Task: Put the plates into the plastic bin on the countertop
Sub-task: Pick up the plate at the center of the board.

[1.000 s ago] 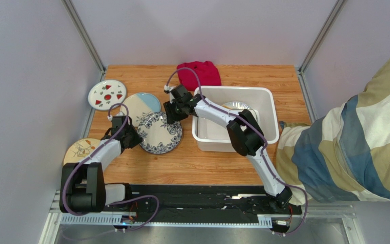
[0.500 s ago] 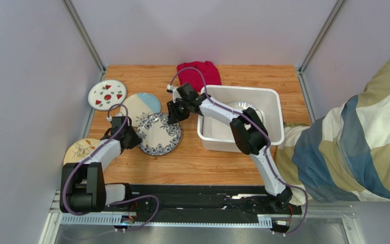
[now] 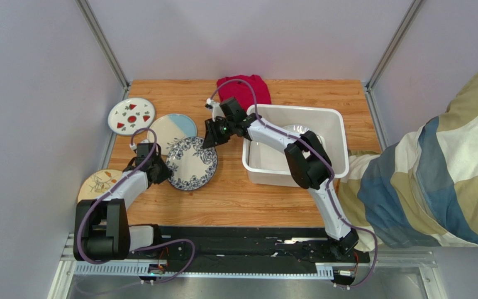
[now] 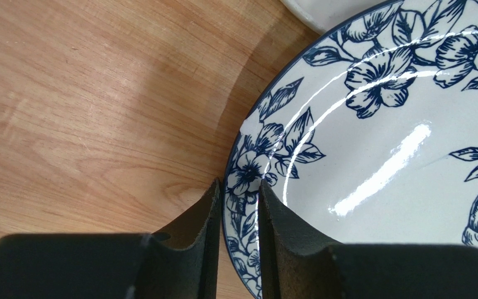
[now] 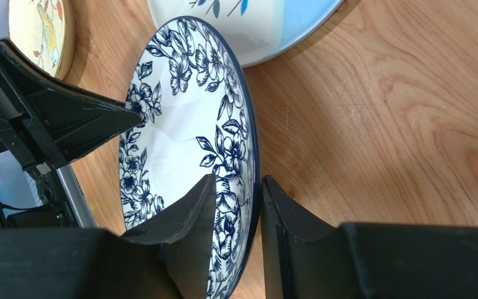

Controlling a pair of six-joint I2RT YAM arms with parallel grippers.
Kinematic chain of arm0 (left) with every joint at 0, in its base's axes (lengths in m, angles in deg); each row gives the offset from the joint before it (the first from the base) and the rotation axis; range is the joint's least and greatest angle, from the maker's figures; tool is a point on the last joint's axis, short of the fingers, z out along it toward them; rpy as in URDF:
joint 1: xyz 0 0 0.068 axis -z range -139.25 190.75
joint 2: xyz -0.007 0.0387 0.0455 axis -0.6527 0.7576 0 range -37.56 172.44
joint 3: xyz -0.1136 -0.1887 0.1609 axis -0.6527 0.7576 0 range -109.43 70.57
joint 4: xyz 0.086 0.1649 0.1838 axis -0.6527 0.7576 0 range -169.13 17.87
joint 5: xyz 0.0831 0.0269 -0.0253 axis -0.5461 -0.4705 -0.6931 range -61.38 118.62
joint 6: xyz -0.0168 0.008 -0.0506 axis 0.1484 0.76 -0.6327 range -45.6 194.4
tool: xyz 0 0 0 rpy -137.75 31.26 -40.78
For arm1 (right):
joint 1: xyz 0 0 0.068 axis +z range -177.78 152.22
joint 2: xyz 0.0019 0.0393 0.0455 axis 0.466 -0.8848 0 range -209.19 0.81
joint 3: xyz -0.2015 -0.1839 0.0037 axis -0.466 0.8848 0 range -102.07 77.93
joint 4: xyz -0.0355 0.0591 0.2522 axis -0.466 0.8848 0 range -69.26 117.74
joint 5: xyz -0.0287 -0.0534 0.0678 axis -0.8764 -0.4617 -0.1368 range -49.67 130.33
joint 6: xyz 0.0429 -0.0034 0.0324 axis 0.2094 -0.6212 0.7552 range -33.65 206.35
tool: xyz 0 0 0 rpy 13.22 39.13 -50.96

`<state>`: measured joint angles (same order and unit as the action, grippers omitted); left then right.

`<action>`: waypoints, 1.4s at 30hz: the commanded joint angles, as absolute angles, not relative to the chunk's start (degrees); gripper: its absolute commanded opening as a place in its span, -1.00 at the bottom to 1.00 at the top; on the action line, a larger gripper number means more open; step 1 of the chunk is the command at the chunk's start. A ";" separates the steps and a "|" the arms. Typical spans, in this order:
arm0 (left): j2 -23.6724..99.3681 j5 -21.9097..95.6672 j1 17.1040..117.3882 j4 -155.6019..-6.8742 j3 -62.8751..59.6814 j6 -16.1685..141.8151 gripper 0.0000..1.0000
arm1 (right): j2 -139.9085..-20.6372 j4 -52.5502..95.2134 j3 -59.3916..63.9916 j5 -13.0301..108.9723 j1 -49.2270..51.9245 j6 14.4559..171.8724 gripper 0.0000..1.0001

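Note:
The blue floral plate (image 3: 191, 163) is tilted on the countertop (image 3: 235, 199), its right side raised. My left gripper (image 3: 158, 169) is shut on its left rim; in the left wrist view the fingers (image 4: 207, 215) straddle the plate's edge (image 4: 378, 124). My right gripper (image 3: 213, 138) is shut on the upper right rim, one finger (image 5: 191, 212) on the plate's face (image 5: 179, 124) and one behind it. The left gripper (image 4: 238, 187) and right gripper (image 5: 238, 180) face each other across the plate. The white plastic bin (image 3: 297, 109) stands to the right with a plate (image 3: 291, 130) inside.
A cream-and-blue plate (image 3: 174, 129) lies just behind the floral plate, a strawberry-print plate (image 3: 131, 116) at the far left, a cream leaf-sprig plate (image 3: 100, 184) at the left edge. A red cloth (image 3: 243, 91) lies behind the bin. A plaid (image 3: 435, 180) cloth lies at the right.
The floral plate has shifted left and tipped up more on its right side. My right gripper has moved back and left along with it. The bin has slid a little to the right.

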<state>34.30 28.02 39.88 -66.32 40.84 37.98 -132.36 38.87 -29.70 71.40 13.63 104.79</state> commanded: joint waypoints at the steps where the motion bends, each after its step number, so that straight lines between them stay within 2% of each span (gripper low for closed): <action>1: 35.39 34.24 41.27 -68.94 41.30 38.02 -0.43 | -127.96 39.54 -30.08 85.34 20.82 106.31 -1.00; 4: 34.34 34.68 41.27 -68.50 40.87 38.28 -0.39 | -126.29 44.45 -31.57 77.97 21.79 103.42 -1.00; 5: 33.12 34.77 41.27 -67.80 40.60 38.19 -0.38 | -125.76 46.64 -33.06 70.55 22.23 101.92 -1.00; 8: 29.43 34.68 41.36 -67.18 40.60 37.23 -0.36 | -123.74 52.11 -34.04 58.74 24.69 98.39 -1.00; 14: 27.74 33.98 41.27 -66.22 40.08 37.40 -0.35 | -122.24 48.87 -29.74 56.42 24.87 99.70 -1.00; 20: 27.31 34.42 41.27 -66.65 40.95 37.40 -0.34 | -115.74 40.60 -19.63 48.96 25.13 101.29 -1.00; 24: 26.95 37.49 41.27 -68.84 41.30 37.75 -0.16 | -112.66 39.81 -17.34 44.38 25.22 101.29 -1.00; 25: 26.78 38.71 41.27 -69.98 41.39 37.84 -0.03 | -112.05 39.98 -17.17 43.68 25.22 101.38 -1.00; 28: 25.55 40.04 41.36 -70.52 41.48 38.10 0.18 | -111.08 41.04 -17.25 40.42 25.22 100.86 -1.00; 34: 21.86 41.01 41.27 -69.83 41.48 37.66 0.34 | -110.02 42.18 -16.90 35.41 25.22 100.50 -1.00; 42: 15.62 40.05 41.27 -62.27 35.25 37.22 0.40 | -106.34 47.10 -19.71 31.19 25.31 98.75 -1.00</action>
<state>18.58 39.67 41.09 -65.75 41.38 37.63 -112.71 46.10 -16.61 36.65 25.30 101.20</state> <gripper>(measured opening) 0.696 0.134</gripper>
